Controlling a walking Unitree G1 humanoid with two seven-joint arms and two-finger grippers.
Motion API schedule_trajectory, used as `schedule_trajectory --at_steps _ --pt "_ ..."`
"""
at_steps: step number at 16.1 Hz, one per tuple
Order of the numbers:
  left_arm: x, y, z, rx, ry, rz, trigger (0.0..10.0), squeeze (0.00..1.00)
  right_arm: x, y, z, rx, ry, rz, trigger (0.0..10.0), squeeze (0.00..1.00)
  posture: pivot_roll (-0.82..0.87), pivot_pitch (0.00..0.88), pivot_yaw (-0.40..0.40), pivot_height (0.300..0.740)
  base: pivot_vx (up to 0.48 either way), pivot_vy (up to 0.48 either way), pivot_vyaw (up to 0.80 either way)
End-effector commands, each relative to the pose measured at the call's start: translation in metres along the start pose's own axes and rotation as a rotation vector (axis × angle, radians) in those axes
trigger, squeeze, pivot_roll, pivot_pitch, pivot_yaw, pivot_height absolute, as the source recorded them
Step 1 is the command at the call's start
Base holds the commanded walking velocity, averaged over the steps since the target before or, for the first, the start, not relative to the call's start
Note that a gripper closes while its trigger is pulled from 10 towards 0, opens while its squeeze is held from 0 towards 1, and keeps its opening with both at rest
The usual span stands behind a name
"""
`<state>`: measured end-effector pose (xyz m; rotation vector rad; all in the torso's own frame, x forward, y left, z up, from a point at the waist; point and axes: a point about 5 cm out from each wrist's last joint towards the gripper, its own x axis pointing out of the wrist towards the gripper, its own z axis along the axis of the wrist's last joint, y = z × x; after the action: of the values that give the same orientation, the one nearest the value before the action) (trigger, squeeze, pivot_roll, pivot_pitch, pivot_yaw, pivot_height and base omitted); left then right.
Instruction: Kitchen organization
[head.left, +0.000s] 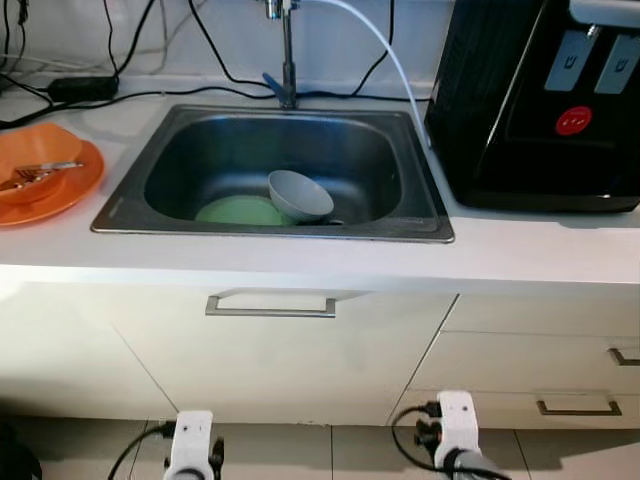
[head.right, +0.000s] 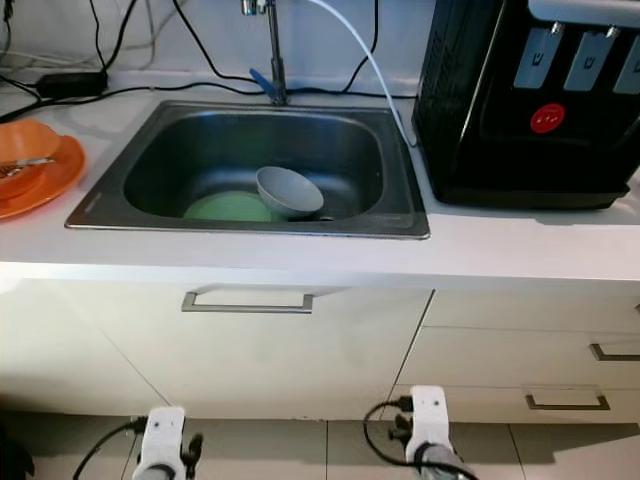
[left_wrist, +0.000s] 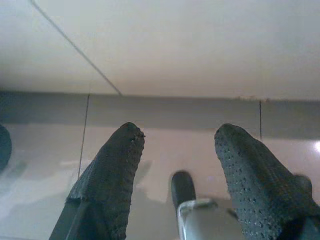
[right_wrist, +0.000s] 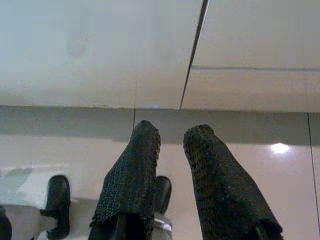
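Two dishes lie in a steel sink (head.left: 130, 205) set into a white counter: a grey bowl (head.left: 298, 195) tipped on its side, leaning over a green plate (head.left: 238, 211) whose right edge it hides. Both sit well above and apart from the grippers, which hang low by the cabinet base. The left gripper (left_wrist: 177, 145) has its fingers spread wide, holding nothing. The right gripper (right_wrist: 172, 137) has its fingers narrowly parted, also holding nothing. An orange plate (head.left: 70, 185) with cutlery, cut off at the frame edge, rests on the counter to the left of the sink.
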<state>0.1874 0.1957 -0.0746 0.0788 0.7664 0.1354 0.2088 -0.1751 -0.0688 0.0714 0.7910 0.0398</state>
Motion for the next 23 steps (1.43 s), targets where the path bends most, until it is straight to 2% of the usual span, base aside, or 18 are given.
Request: schedule_trajectory --at_steps 1,3,4,6,9,11,15,17,19,20,23 --pt "-0.001 -0.001 0.001 -0.018 -0.034 0.009 10.0 0.00 -0.002 -0.004 -0.003 0.003 -0.011 -0.004 10.0 0.00 0.06 0.052 -0.017 0.740 0.000 0.000 0.00" --pt "-0.006 0.003 -0.004 -0.038 -0.064 0.035 10.0 0.00 -0.006 -0.011 -0.007 0.003 -0.027 -0.023 10.0 0.00 0.06 0.056 -0.018 0.740 0.000 0.000 0.00" --pt "-0.010 0.009 -0.007 -0.040 -0.108 0.063 10.0 0.00 -0.009 -0.017 -0.007 0.021 -0.082 -0.039 10.0 0.00 0.06 0.064 -0.019 0.740 0.000 0.000 0.00" --pt "-0.013 0.013 -0.007 -0.036 -0.141 0.078 10.0 0.00 -0.012 -0.021 -0.006 0.030 -0.120 -0.046 10.0 0.00 0.06 0.070 -0.018 0.740 0.000 0.000 0.00" --pt "-0.018 0.016 -0.001 -0.011 -0.237 0.083 10.0 0.00 -0.016 -0.026 -0.006 0.028 -0.171 -0.054 10.0 0.00 0.05 0.074 -0.014 0.740 0.000 0.000 0.00" --pt "-0.019 0.014 0.004 -0.002 -0.266 0.086 10.0 0.00 -0.017 -0.028 -0.005 0.021 -0.182 -0.071 10.0 0.00 0.05 0.072 -0.012 0.740 0.000 0.000 0.00" --pt "-0.029 0.013 0.029 0.021 -0.460 0.106 10.0 0.00 -0.021 -0.033 0.022 0.010 -0.375 -0.082 10.0 0.00 0.06 0.069 -0.013 0.740 0.000 0.000 0.00" --pt "-0.037 0.020 0.040 -0.006 -0.530 0.159 10.0 0.00 -0.028 -0.034 0.028 -0.018 -0.451 -0.083 10.0 0.00 0.05 0.078 -0.014 0.740 0.000 0.000 0.00" --pt "-0.050 0.026 0.058 -0.005 -0.633 0.188 10.0 0.00 -0.039 -0.041 0.036 -0.036 -0.542 -0.117 10.0 0.00 0.05 0.081 -0.014 0.740 0.000 0.000 0.00" --pt "-0.062 0.024 0.071 0.032 -0.705 0.174 10.0 0.00 -0.047 -0.044 0.046 -0.048 -0.612 -0.140 10.0 0.00 0.05 0.087 -0.010 0.740 0.000 0.000 0.00" --pt "-0.074 0.021 0.086 0.065 -0.794 0.155 10.0 0.00 -0.066 -0.043 0.073 -0.060 -0.753 -0.178 10.0 0.00 0.04 0.091 -0.006 0.740 0.000 0.000 0.00"
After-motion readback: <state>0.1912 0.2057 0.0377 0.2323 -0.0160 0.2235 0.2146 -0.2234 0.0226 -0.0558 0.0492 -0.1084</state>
